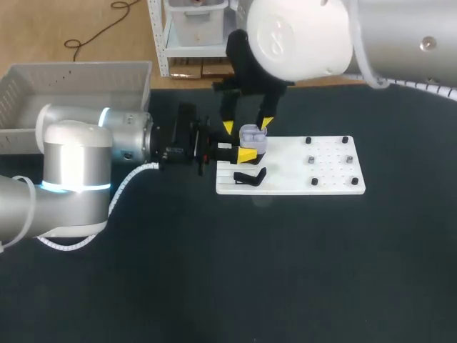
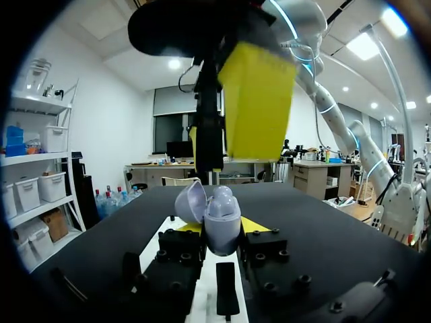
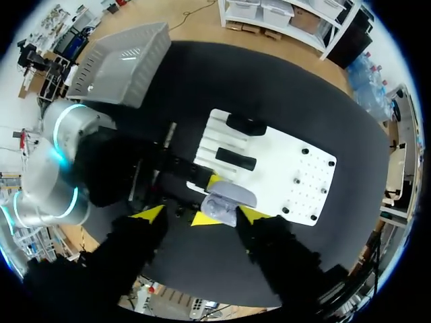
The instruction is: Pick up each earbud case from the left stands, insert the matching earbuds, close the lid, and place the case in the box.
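A lavender earbud case [image 1: 253, 138] with its lid [image 2: 190, 200] open is held over the back-left part of the white board [image 1: 300, 182]. My left gripper [image 1: 245, 150] comes in from the left and is shut on the case [image 2: 222, 225] from both sides. My right gripper [image 1: 247, 126] hangs just above the case, open, its yellow tips spread wider than the case. In the right wrist view the case [image 3: 227, 199] lies ahead of that gripper [image 3: 201, 214], between its spread fingers. A rounded lavender piece sits in the case's open top.
The white board carries several small black pegs [image 1: 313, 160] at its right half and a black stand [image 1: 250, 176] at its front left. A grey slotted bin [image 1: 71, 84] stands at the back left. Dark tabletop lies in front of the board.
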